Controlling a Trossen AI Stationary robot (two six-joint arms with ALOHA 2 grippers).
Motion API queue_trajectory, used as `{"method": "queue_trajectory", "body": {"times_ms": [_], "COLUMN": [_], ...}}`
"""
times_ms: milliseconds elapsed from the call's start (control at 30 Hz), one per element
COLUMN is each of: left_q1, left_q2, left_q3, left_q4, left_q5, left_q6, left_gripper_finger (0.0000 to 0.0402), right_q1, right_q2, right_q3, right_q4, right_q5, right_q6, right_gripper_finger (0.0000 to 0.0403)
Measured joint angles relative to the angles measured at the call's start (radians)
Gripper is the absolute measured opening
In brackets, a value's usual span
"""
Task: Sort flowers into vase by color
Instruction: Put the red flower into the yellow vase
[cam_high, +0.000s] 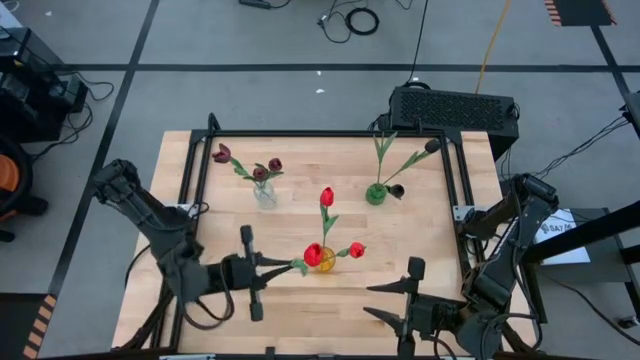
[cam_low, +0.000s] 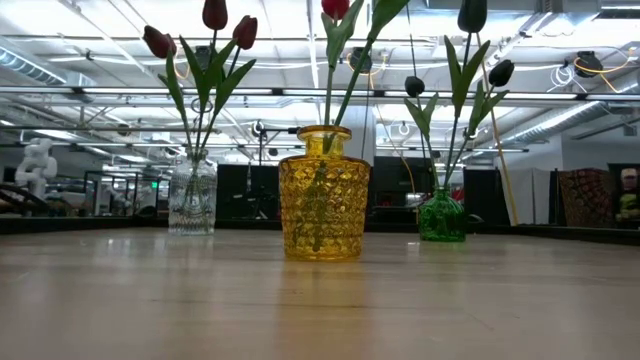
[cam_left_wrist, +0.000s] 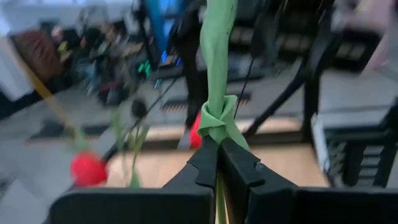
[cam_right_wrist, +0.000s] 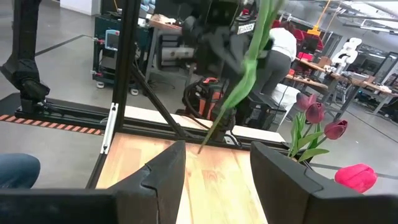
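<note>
Your left pincer (cam_high: 268, 268) is pressed together on the green stem (cam_left_wrist: 217, 118) of a red tulip (cam_high: 313, 254), pinching it just where the leaf bunches above the fingertips (cam_left_wrist: 208, 163). It sits near the front of the tabletop (cam_high: 420, 235), pointing across toward the yellow vase (cam_low: 323, 193), and the flower it holds stands upright in the air, its head well above the vase's rim.

The yellow vase carries two more red tulips: one (cam_high: 327, 197) leaning toward the back of the tabletop, one (cam_high: 357, 250) leaning out to your right side. Behind and toward your left stands the clear glass vase (cam_high: 264, 193) with the maroon tulips (cam_high: 222, 154) spread outward. Behind and toward your right is the green vase (cam_high: 376, 193) with the near-black tulips (cam_high: 432, 146), their stems fanning toward the back edge.

Your right pincer (cam_high: 392, 300) waits at the front right corner of the tabletop, fingers partly open and holding nothing, well apart from all three vases.
</note>
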Motion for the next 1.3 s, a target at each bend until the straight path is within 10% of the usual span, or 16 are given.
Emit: {"method": "queue_trajectory", "body": {"times_ms": [333,767,1300], "left_q1": [0.131,0.158,0.257], "left_q2": [-0.001,0.018,0.219], "left_q3": [-0.033,-0.424,-0.521], "left_q4": [0.341,1.054,1.354], "left_q5": [0.191,0.310,0.387], "left_q6": [0.213,0.291,0.301], "left_gripper_finger": [0.0010,0.0010,0.0010], "right_q1": [0.000,0.000,-0.002], "right_q2": [0.000,0.000,0.000], "right_q3": [0.000,0.000,0.000], "right_q4": [0.000,-0.001,-0.001], "right_q5": [0.000,0.001,0.001], "right_q6": [-0.014,-0.027,-0.027], "right_gripper_finger": [0.0173,0.0173,0.0173]}}
